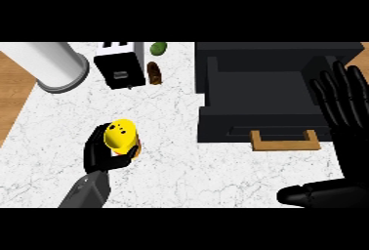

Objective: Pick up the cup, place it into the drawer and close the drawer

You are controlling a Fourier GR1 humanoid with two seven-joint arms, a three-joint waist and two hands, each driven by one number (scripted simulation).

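Note:
A yellow cup (pixel 120 134) is in my left hand (pixel 101 154), whose fingers curl round it at the counter's lower left; the cup tilts, its base toward me. To the right stands the black drawer (pixel 209 93), pulled open, with a wooden handle (pixel 285 142) on its front. My right hand (pixel 344 105) is open, fingers straight and pointing up, at the drawer's right edge, apart from the cup.
A white cylindrical container (pixel 52 64) stands at the top left. A toaster (pixel 121 65) sits beside it, with a brown object (pixel 153 72) and a green one (pixel 158 47) to its right. The marble counter (pixel 180 171) ends at wood on the left.

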